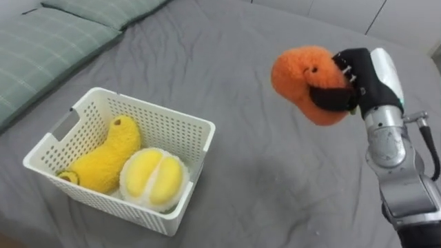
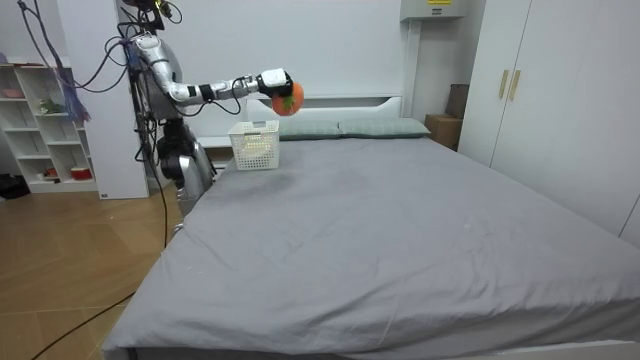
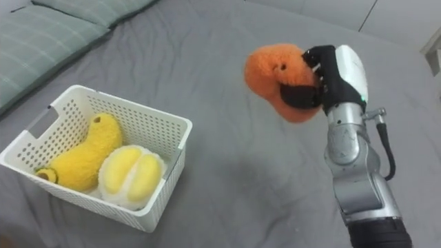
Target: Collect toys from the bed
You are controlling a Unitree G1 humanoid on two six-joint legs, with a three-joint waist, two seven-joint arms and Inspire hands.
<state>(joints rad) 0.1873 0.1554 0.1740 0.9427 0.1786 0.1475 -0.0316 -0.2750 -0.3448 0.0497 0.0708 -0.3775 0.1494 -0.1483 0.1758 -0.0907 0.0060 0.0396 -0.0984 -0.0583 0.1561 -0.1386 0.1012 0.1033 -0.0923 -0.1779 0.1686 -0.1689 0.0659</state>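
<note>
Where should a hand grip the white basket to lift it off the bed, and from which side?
Probably the handle slot in the end wall of the white basket nearest the pillow, from the robot's left, fingers hooked under the rim. The long walls are plain lattice, and the banana plush and round yellow plush fill the inside. The right hand holds the orange plush.

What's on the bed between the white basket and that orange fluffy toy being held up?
Nothing: the left eye view shows bare grey sheet between the basket and the orange toy in the right robot hand.
</note>
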